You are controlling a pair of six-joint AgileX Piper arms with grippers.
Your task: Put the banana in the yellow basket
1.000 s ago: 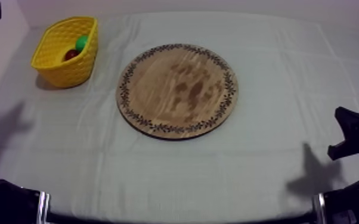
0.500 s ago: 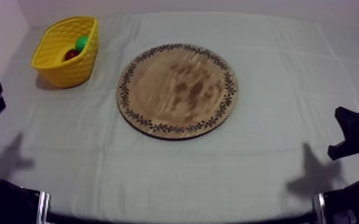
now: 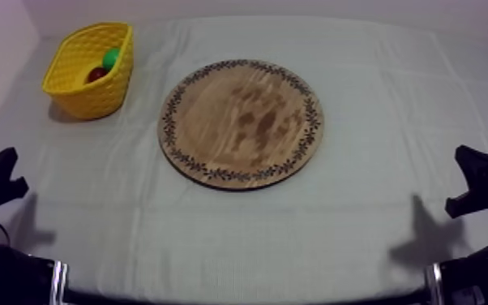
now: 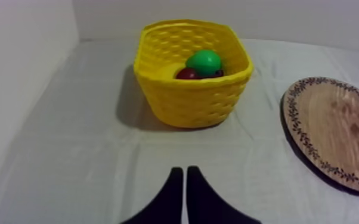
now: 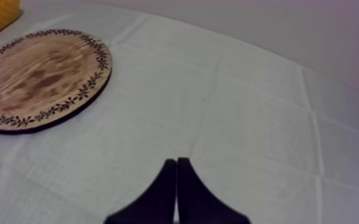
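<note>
- Left end effector (image 4: 184, 173): the two black fingers lie pressed together in a narrow wedge, closed on nothing. It sits low at the table's (image 3: 215, 235) left edge, above the cloth, pointing toward the basket and well apart from it.
- Basket (image 3: 85, 89): upright at the far left of the table, well apart from the board. Inside, a green fruit (image 4: 204, 61) rests against a small red fruit (image 4: 188, 74), both near the wall that faces the board.
- Banana: I cannot tell where it is. The basket's yellow inside hides whatever may lie under the two fruits.
- Board (image 3: 241, 122): flat on the cloth at the middle of the table, its whole wooden face and patterned rim in plain sight.
- Right end effector (image 5: 176, 162): fingers together in a wedge, closed on nothing. It sits low at the table's right edge, above bare cloth and well apart from the board.
</note>
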